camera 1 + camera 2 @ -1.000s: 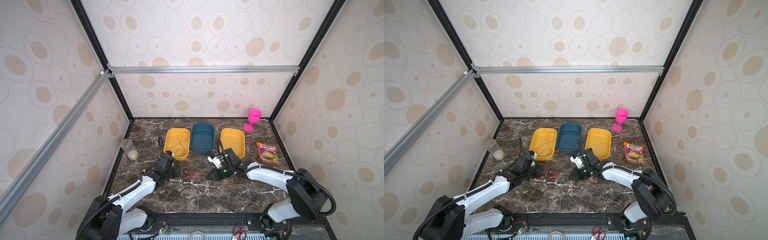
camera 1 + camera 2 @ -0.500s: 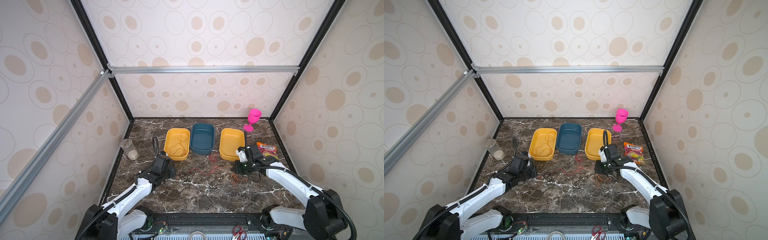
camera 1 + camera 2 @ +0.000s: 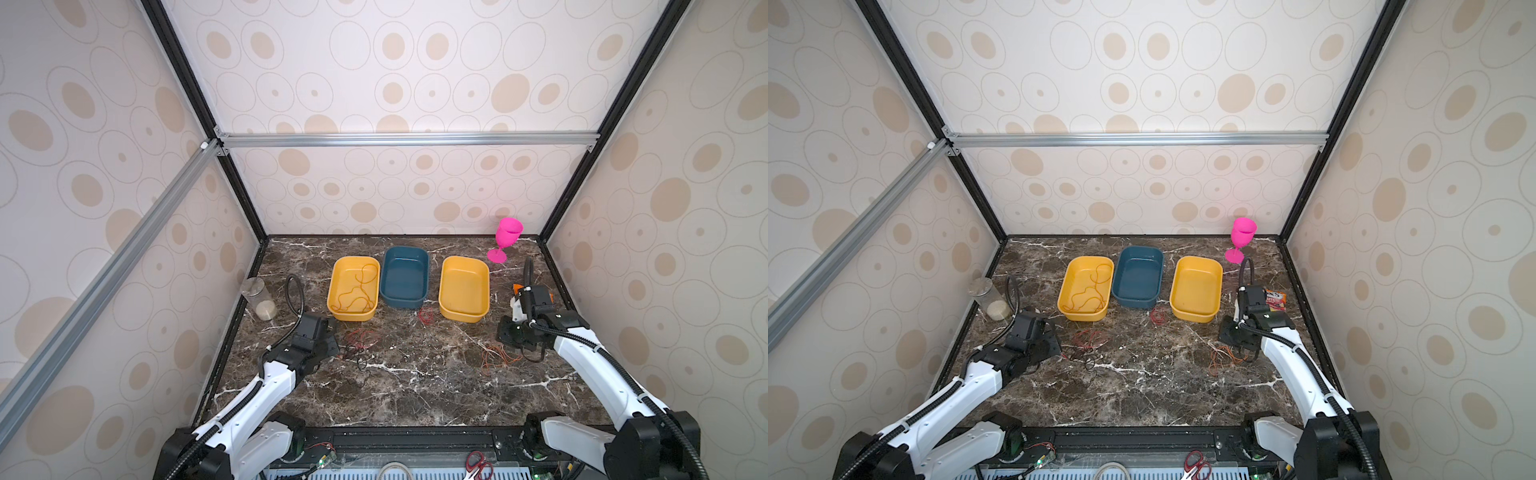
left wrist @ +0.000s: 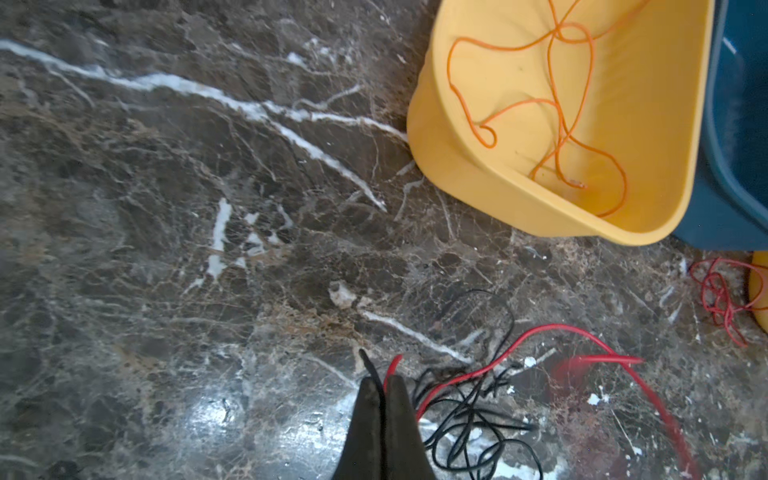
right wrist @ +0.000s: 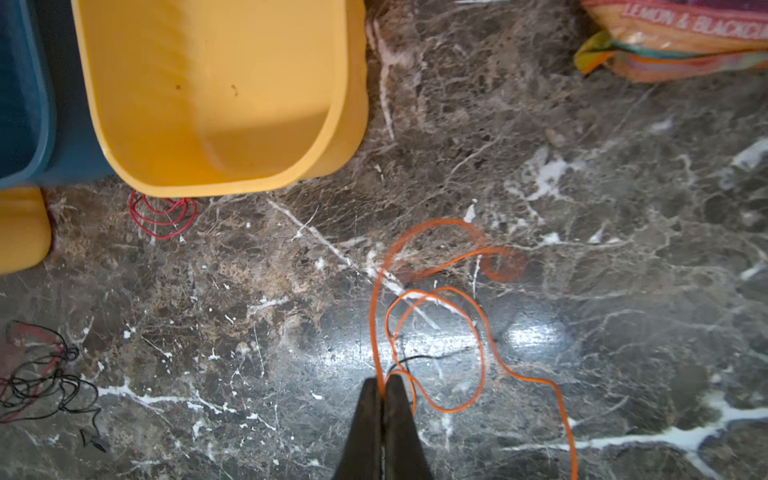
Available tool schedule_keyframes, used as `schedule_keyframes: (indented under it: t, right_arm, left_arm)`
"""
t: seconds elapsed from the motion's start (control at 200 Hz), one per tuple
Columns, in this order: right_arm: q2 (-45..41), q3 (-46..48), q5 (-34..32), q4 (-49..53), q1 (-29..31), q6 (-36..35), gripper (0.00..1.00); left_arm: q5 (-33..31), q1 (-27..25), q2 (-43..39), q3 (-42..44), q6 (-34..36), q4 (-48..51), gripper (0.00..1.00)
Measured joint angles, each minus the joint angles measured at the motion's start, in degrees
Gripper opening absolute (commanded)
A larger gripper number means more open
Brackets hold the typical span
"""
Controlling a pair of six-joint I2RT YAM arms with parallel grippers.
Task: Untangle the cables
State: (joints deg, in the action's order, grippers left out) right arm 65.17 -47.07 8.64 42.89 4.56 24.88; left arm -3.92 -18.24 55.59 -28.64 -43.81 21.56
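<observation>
On the marble worktop [image 3: 415, 386], the left yellow tray [image 4: 457, 178] holds a sorted orange cable [image 4: 549, 70]. The left pincer [image 4: 384, 384] clamps the red and black cables [image 4: 469, 411]. The right pincer [image 5: 384, 384] clamps a loose orange cable [image 5: 482, 357], seemingly to draw the bundles apart.

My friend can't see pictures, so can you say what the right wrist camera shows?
The right gripper is shut on an orange cable that loops over the marble table. Past it sits an empty yellow tray with a small red cable beside it, and a snack bag.
</observation>
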Motion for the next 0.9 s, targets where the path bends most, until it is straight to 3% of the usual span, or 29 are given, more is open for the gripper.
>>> schedule_keyframes:
  t: [0.325,0.515,0.595,0.81,0.9]
  right_arm:
    - [-1.46,-2.62,15.91,-0.28,-0.24,-1.68,0.0]
    - [-2.27,-7.52,23.23,-0.74,3.72,-0.15,0.0]
    - [-2.49,-9.79,25.57,-2.19,6.62,1.46,0.0]
    - [-0.09,-14.56,28.52,-7.96,15.26,6.32,0.0]
    - [2.23,-15.82,28.87,-10.47,17.94,8.22,0.0]
  left_arm:
    - [6.23,0.31,-0.33,0.79,1.44,-1.25,0.0]
    - [10.4,0.28,-0.35,0.79,3.78,-1.66,0.0]
    - [12.9,0.17,-0.35,0.79,4.76,-2.8,0.09]
    - [18.95,-1.4,-0.35,0.26,7.5,-5.27,0.46]
    - [20.33,-2.62,-0.35,-0.94,8.7,-5.2,0.55]
